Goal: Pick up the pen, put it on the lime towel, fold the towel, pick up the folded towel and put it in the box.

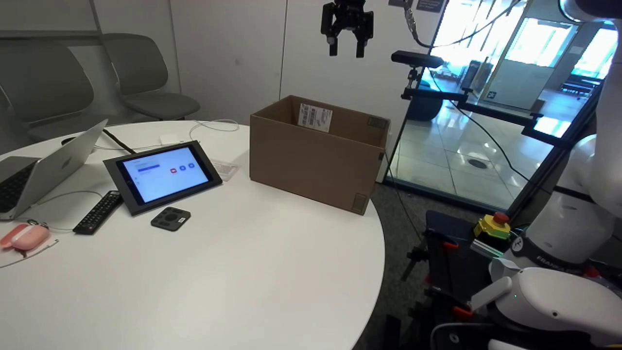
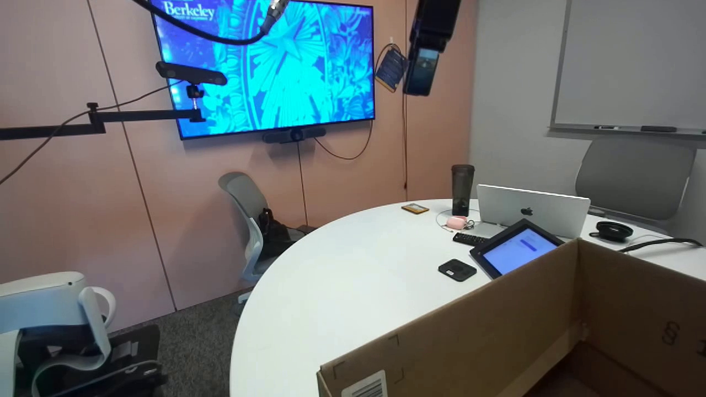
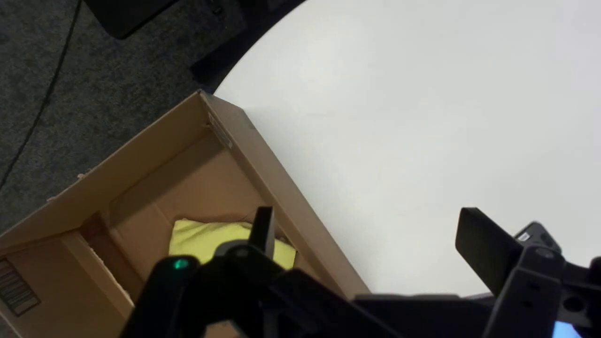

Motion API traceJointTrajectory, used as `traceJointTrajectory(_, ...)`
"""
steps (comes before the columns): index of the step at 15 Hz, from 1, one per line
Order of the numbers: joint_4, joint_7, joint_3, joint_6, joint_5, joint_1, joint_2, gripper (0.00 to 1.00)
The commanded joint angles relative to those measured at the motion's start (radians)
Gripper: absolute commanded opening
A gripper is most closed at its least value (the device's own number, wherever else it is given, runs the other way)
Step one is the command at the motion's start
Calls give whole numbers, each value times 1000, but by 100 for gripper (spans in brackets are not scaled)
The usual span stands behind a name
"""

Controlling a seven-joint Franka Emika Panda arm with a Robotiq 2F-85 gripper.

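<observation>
The brown cardboard box (image 1: pixel 311 163) stands open-topped at the table's edge in both exterior views, also here (image 2: pixel 469 331). In the wrist view, the box (image 3: pixel 277 169) lies at lower left. The lime towel (image 3: pixel 195 239) lies bunched or folded on the box floor against its table-side wall, partly covered by my left finger in the picture. The pen is not visible; it is hidden or out of view. My gripper (image 1: pixel 347 50) is open and empty, high above the box. Its fingers are wide apart in the wrist view (image 3: pixel 367 220); it also shows side-on in an exterior view (image 2: pixel 423 71).
On the white table (image 1: pixel 243 277) are a black tablet (image 1: pixel 165 172), a remote (image 1: pixel 98 212), a small black device (image 1: pixel 170 218), a laptop (image 1: pixel 60 163) and a pink case (image 1: pixel 31 237). A dark tumbler (image 2: pixel 462 190) stands farther off. A camera (image 1: pixel 417 59) sits on a side arm.
</observation>
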Motion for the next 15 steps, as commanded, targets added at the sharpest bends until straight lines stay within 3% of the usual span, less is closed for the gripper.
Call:
traceJointTrajectory(1, -6, -92, 28, -65, -10, 18, -52, 100)
traceJointTrajectory(9, 22, -115, 52, -141, 18, 40, -65, 100)
traceJointTrajectory(15, 3, -99, 51, -119, 11, 42, -57, 100)
